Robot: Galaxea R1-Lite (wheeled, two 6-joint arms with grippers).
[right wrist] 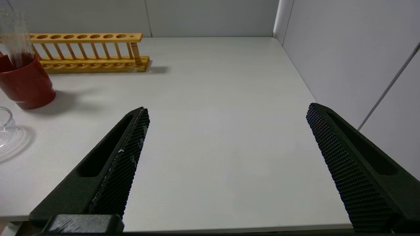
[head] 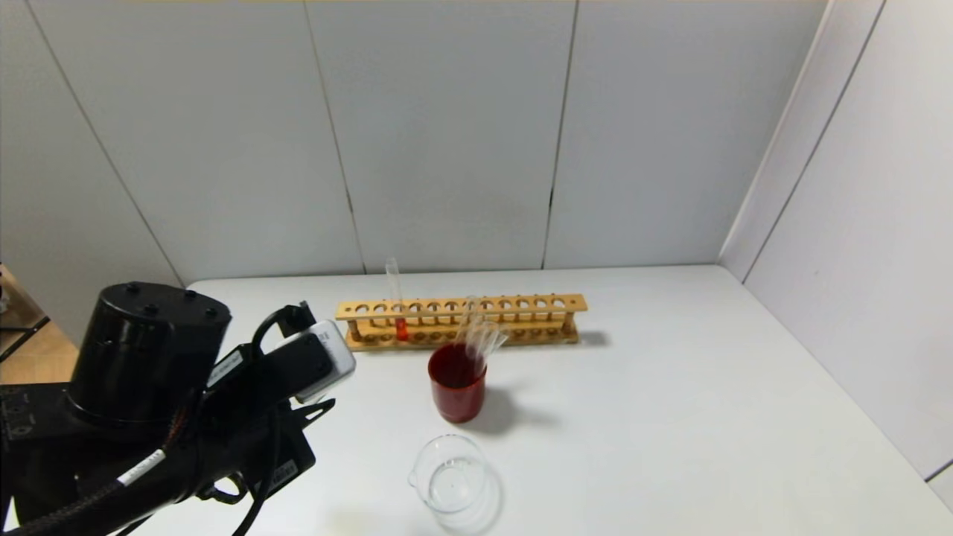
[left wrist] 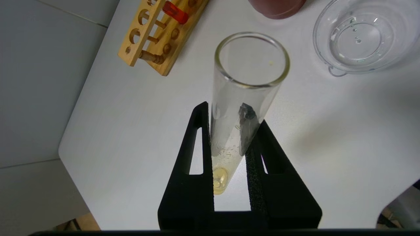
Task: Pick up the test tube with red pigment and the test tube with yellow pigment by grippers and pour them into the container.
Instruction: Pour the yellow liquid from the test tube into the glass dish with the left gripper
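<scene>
**Left gripper holding yellow tube, beaker waiting for the pour**

We are seeing the left gripper (left wrist: 229, 157) clenching the test tube with yellow pigment (left wrist: 241, 108) low on its body, both fingers (left wrist: 200, 170) pressing the glass. The tube's long axis is running along the fingers, open mouth pointing away from the wrist, a small yellow pool sitting at the rounded base. Nothing is spilling out.

In the head view, the left arm is hanging over the table's near-left part and the container (head: 450, 476) is lying at about 4 o'clock from the gripper, near it. We are judging the coming move as a carry toward the container, then a tip of the mouth over its rim; the left arm is clearly the nearer one.

The container is looking clear, low, spouted and nearly empty. The dark-red cup (head: 456, 391) is standing just behind it, at 12 o'clock. The test tube with red pigment (head: 397, 305) is standing upright in the wooden rack (head: 461, 321).

The right gripper (right wrist: 226, 157) is parked over the table's right side, jaws spread wide, holding nothing.
</scene>
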